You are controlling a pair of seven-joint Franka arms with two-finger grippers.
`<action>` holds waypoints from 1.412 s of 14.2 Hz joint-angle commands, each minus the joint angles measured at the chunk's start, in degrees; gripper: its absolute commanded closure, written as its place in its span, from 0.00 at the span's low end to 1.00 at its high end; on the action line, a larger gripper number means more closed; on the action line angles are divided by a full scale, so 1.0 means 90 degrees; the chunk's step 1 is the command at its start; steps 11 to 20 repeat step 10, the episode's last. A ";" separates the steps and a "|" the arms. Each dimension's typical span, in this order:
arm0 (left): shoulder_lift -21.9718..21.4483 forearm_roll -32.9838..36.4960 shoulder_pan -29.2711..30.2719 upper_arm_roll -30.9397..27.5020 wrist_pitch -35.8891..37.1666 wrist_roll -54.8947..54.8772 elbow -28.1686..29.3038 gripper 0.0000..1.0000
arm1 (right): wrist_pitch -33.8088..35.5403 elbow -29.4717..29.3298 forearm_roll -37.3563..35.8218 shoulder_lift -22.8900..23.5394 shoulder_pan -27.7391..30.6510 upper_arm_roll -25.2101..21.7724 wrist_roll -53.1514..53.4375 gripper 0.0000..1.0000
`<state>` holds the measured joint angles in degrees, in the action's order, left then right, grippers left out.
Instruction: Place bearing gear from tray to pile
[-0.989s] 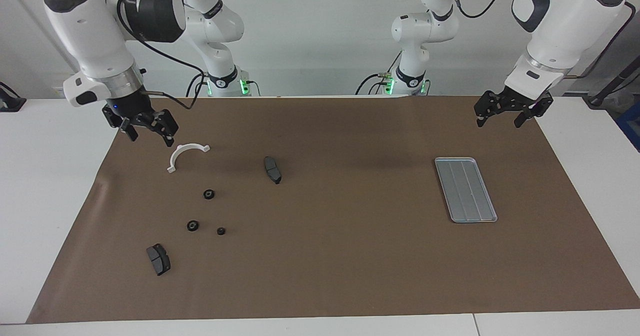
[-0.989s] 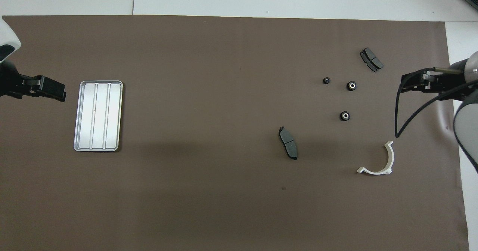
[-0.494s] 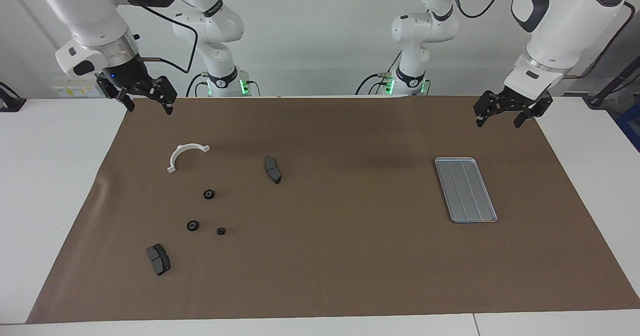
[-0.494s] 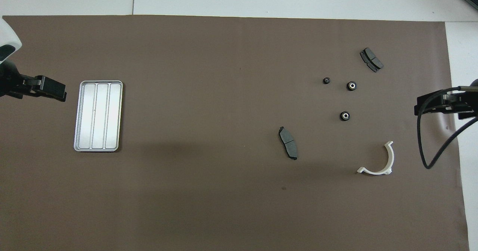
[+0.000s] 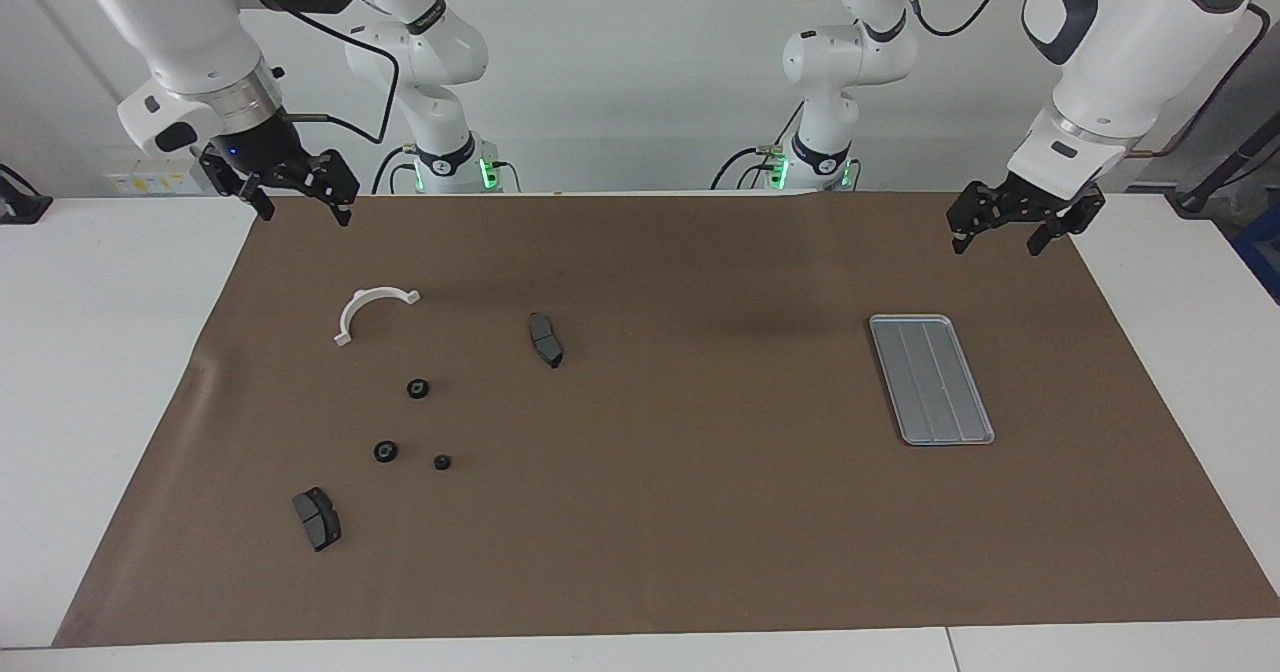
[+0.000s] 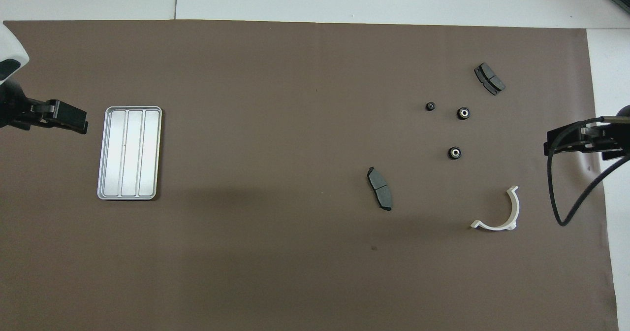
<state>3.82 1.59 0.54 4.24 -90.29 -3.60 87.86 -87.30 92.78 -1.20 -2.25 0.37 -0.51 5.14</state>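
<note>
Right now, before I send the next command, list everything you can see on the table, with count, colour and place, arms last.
Flat ridged metal tray: one, silver-grey, holds nothing, at the left arm's end of the brown mat.
Small round bearing gears: three, black, on the mat at the right arm's end, none in the tray.
Semicircular bracket: one, white, nearer to the robots than the gears.
Brake-pad-shaped pieces: two, dark grey, one toward the mat's middle, one farther from the robots than the gears.
Left gripper: open, holding nothing, raised over the mat's edge by the tray.
Right gripper: open, holding nothing, raised over the mat's corner near the bracket.
</note>
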 commanded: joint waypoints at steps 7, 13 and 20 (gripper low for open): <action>-0.0151 0.0146 -0.0070 -0.0042 -0.0076 0.0088 0.0179 0.00 | 0.0188 -0.0075 -0.0072 -0.0023 0.0037 0.0067 -0.0239 0.00; -0.0151 0.0146 -0.0070 -0.0042 -0.0076 0.0088 0.0179 0.00 | 0.0188 -0.0026 -0.0072 -0.0062 0.0027 0.0067 -0.0229 0.00; -0.0151 0.0146 -0.0070 -0.0042 -0.0076 0.0088 0.0179 0.00 | 0.0188 -0.0026 -0.0072 -0.0062 0.0027 0.0067 -0.0229 0.00</action>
